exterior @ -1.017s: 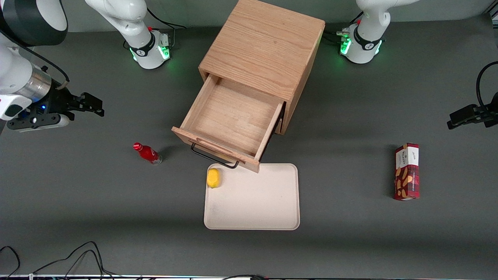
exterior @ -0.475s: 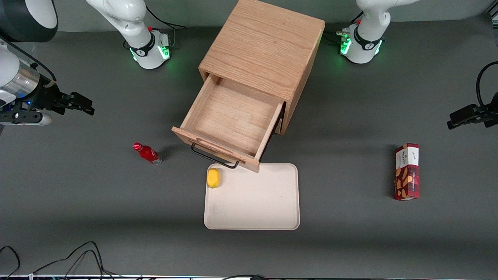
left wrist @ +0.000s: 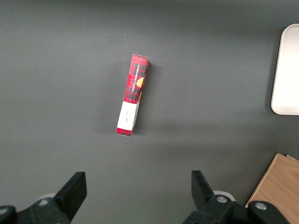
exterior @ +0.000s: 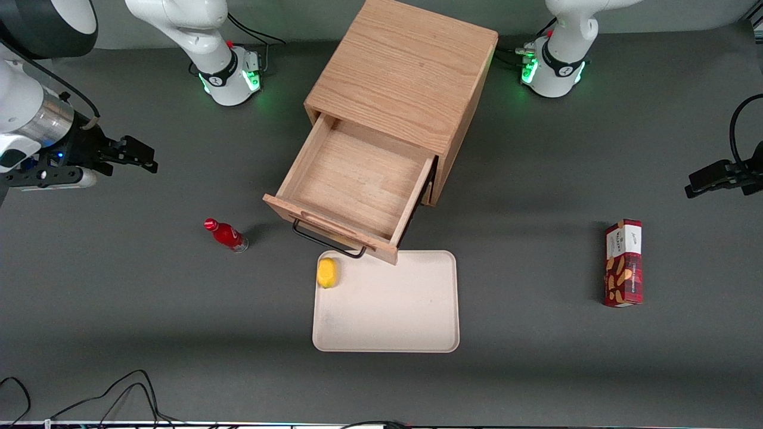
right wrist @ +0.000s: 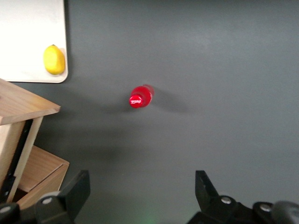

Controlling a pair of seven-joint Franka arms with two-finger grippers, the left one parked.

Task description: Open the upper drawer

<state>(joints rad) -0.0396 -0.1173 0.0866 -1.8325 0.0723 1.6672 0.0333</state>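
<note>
The upper drawer (exterior: 351, 179) stands pulled well out of the light oak cabinet (exterior: 399, 65), and its inside is bare. Its black wire handle (exterior: 325, 238) faces the front camera, just above the tray's edge. The bottom drawer is hidden under it. My right gripper (exterior: 143, 159) is open and empty. It hovers above the table toward the working arm's end, well apart from the drawer. In the right wrist view the gripper (right wrist: 142, 186) has wide-spread fingers, and a corner of the drawer (right wrist: 23, 106) shows.
A small red bottle (exterior: 226, 234) (right wrist: 140, 97) stands between my gripper and the drawer front. A yellow lemon (exterior: 326, 272) (right wrist: 54, 59) lies on a beige tray (exterior: 405, 322) in front of the drawer. A red biscuit box (exterior: 623, 262) lies toward the parked arm's end. Cables (exterior: 119, 393) run along the front edge.
My gripper drew a little away from the cabinet, then came back toward it and slightly farther from the front camera. The drawer has not moved.
</note>
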